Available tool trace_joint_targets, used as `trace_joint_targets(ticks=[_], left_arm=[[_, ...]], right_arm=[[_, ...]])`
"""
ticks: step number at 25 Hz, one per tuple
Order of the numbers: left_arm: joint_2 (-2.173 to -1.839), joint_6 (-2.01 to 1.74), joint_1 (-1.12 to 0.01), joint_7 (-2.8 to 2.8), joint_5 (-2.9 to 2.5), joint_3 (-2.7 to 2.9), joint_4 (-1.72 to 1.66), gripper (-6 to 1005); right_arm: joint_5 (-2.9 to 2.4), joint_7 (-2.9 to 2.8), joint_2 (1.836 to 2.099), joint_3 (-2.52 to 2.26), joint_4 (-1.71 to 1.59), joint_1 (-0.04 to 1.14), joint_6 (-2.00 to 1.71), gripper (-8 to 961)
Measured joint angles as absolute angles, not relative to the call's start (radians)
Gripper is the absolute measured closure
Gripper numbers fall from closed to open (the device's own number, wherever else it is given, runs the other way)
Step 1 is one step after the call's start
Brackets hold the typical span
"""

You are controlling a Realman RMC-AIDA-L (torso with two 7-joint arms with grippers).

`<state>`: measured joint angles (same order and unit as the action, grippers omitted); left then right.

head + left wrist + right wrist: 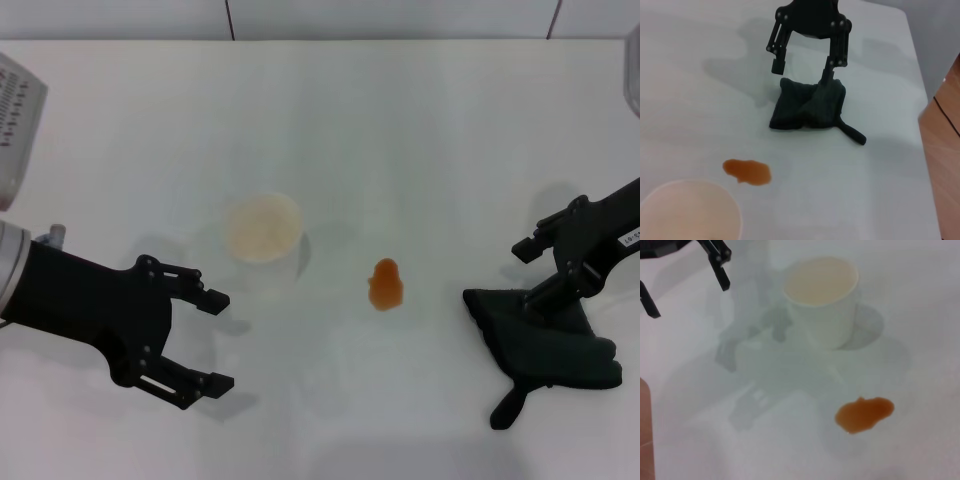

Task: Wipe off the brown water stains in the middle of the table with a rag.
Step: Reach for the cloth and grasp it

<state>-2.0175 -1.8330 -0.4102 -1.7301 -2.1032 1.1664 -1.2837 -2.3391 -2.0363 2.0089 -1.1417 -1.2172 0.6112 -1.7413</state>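
Rag (545, 345) lies on the table (420, 130) at four o'clock under the right gripper (545, 270), fingers wide astride it; the brown water stains (386, 284) sit central. A shallow pinch might slip; the cup (262, 228) risks a knock.

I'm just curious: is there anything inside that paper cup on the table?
The paper cup looks empty: only its pale cream inside shows. The brown water stains lie on the table beside it. What's beneath the cup is hidden.
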Motion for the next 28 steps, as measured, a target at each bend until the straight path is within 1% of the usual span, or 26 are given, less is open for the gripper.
trace_joint_targets(ticks=[5, 9, 12, 14, 20, 22, 28], left_arm=[[-2.032, -1.830, -0.418, -1.731, -2.130, 1.169, -1.289, 105], [-2.061, -1.819, -0.420, -1.731, -2.149, 1.167, -1.296, 104], [-2.076, -1.808, -0.412, -1.731, -2.154, 1.169, -1.295, 104], [-2.080, -1.796, -0.400, -1.729, -2.151, 1.173, -1.291, 104], [-2.083, -1.748, -0.346, -1.713, -2.106, 1.207, -1.273, 105], [-2.083, -1.715, -0.321, -1.709, -2.100, 1.256, -1.278, 105], [-2.084, -1.679, -0.299, -1.709, -2.098, 1.296, -1.282, 104]], right_arm=[[-2.360, -2.051, 2.007, -1.143, -1.187, 0.607, -1.725, 137], [-2.404, -2.051, 2.009, -1.166, -1.136, 0.619, -1.692, 175], [-2.419, -2.051, 2.010, -1.178, -1.101, 0.635, -1.678, 203], [-2.421, -2.051, 2.011, -1.182, -1.091, 0.642, -1.669, 222], [-2.427, -2.069, 2.011, -1.217, -1.087, 0.658, -1.645, 325], [-2.430, -2.071, 2.011, -1.221, -1.080, 0.663, -1.644, 324], [-2.433, -2.096, 2.012, -1.238, -1.062, 0.670, -1.647, 320]])
